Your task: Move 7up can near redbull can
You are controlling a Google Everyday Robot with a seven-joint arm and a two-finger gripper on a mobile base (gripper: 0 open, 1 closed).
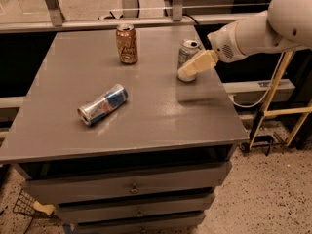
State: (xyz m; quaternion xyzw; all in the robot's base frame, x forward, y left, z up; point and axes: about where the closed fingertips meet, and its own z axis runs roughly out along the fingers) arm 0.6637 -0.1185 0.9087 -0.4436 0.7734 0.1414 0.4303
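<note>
The 7up can (187, 53), silver-grey with green markings, stands upright near the right edge of the grey table (146, 106). The redbull can (102, 104), slim and blue-silver, lies on its side at the table's left-centre. My gripper (191, 70) reaches in from the right on a white arm. Its cream finger (197, 64) hovers at the front right of the 7up can, near the height of its top.
A copper-orange can (126, 44) stands upright at the back middle of the table. Drawers (131, 186) sit below the tabletop. A yellow frame (273, 96) stands on the floor to the right. A rail (97, 23) runs behind the table.
</note>
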